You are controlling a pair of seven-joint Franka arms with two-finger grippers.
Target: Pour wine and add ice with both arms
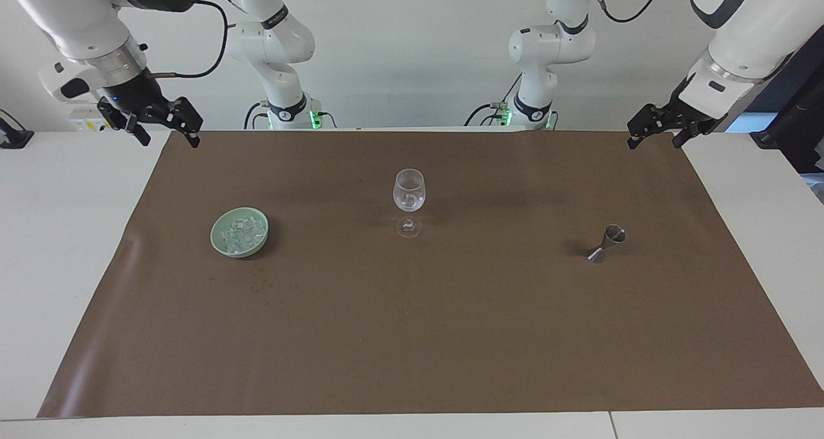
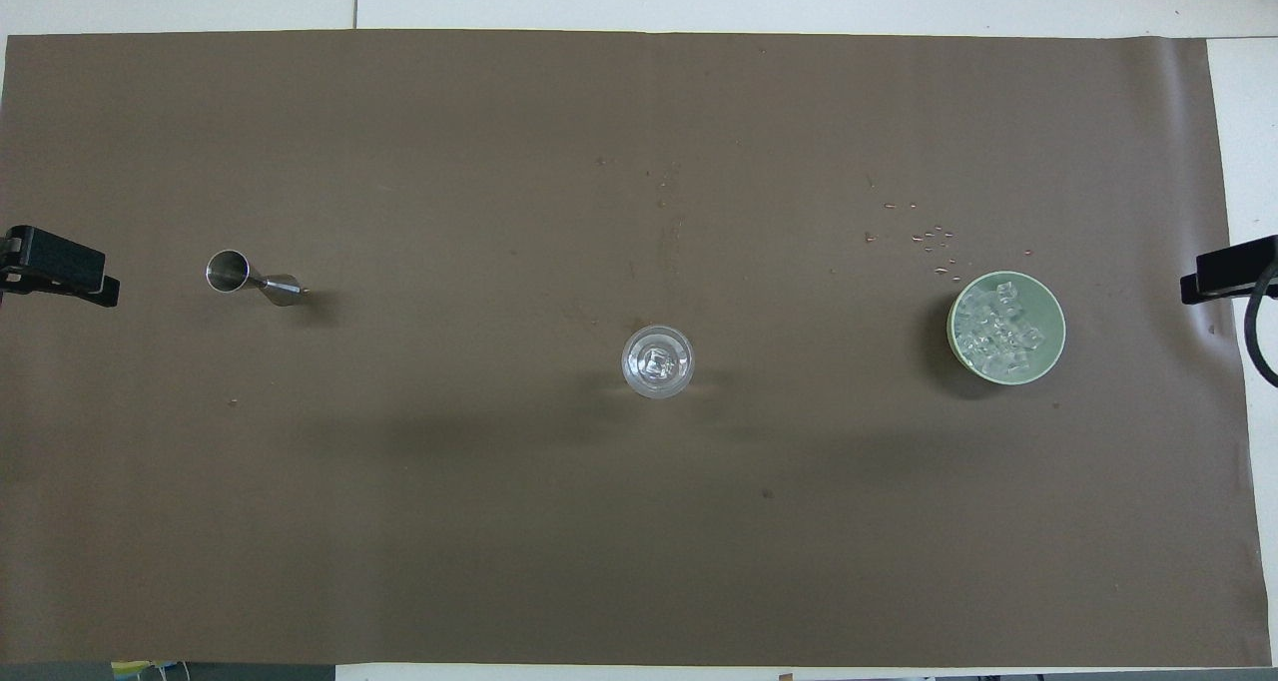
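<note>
Facing view: right gripper [image 1: 167, 138] raised over mat corner, spread wide, empty. Left gripper [image 1: 656, 138] likewise, jaws apart, empty. Ice [image 1: 243, 232] heaped in green bowl [image 1: 220, 245].

Overhead view: stemmed glass [image 2: 656, 362] mid-mat between bowl and jigger [image 2: 250, 277].

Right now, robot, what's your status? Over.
Left claw and right claw open, empty, up at the mat's two ends. Ice heaped in green bowl; some in wine glass. Nothing in the way.
</note>
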